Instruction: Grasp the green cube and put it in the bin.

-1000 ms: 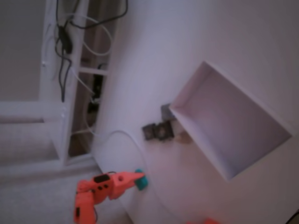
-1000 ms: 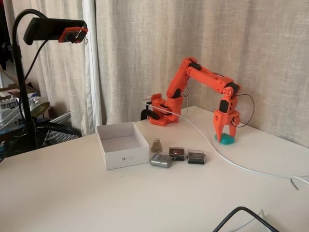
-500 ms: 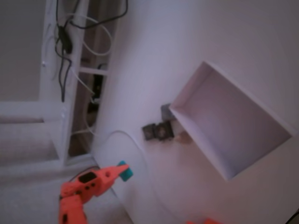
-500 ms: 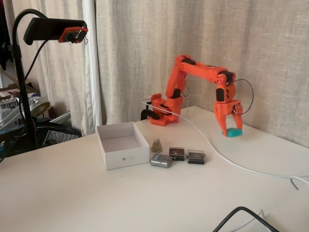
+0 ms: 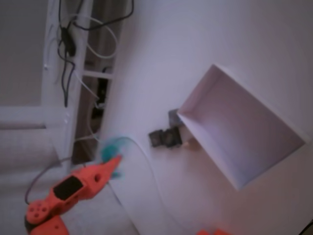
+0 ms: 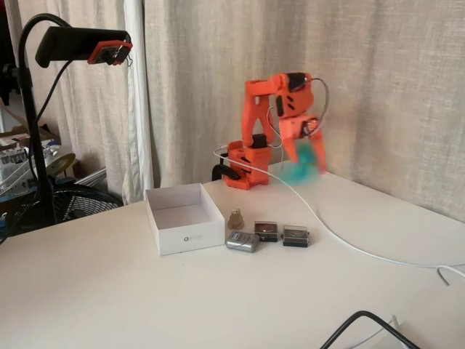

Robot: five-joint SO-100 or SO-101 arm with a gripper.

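Carry step: the orange hand (image 6: 304, 161) is clamped on the small teal-green cube (image 6: 298, 171), aloft; next it must swing to the white rectangular bin (image 6: 161, 219), lower left of it.

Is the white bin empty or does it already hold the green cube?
Empty. The bin shows only its bare floor in both fixed views; the green cube is a blur at the raised tool.

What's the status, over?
Orange tool shut on small teal-green cube, airborne, motion-blurred. Shallow white box bin empty. Small dark gadgets beside bin, path clear.
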